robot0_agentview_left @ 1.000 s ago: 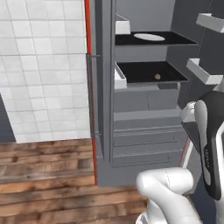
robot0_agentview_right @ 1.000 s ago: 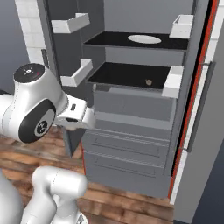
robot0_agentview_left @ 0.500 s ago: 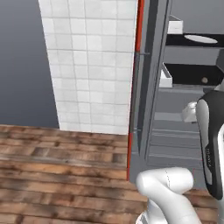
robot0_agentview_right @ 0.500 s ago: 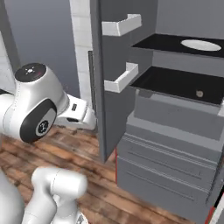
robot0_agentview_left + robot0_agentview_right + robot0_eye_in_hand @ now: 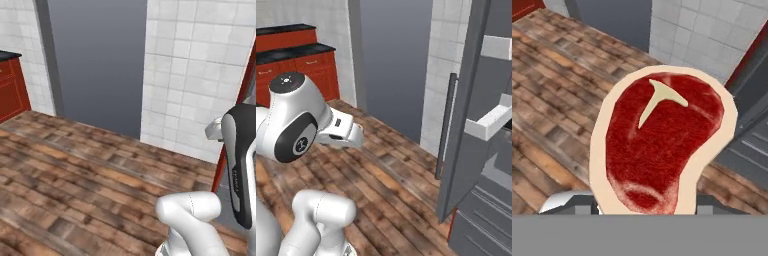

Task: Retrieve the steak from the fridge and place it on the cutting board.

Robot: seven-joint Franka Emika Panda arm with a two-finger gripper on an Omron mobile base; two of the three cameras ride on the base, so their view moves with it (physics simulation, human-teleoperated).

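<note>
Steak [image 5: 659, 145] sits clamped in the gripper's closed fingers just ahead of the hand camera, carried clear of the open fridge [image 5: 476, 125] and above the wood floor [image 5: 75, 170], presumably toward the cutting board, its long axis running from the fingers outward, fat-rimmed broad face toward the camera.

A kitchen with a brown wood-plank floor [image 5: 75, 175] across the lower frame. White tiled walls [image 5: 195, 65] flank a plain grey panel [image 5: 97, 60] at top centre. Red cabinets [image 5: 293, 62] with a black countertop [image 5: 291, 50] stand at upper left.
</note>
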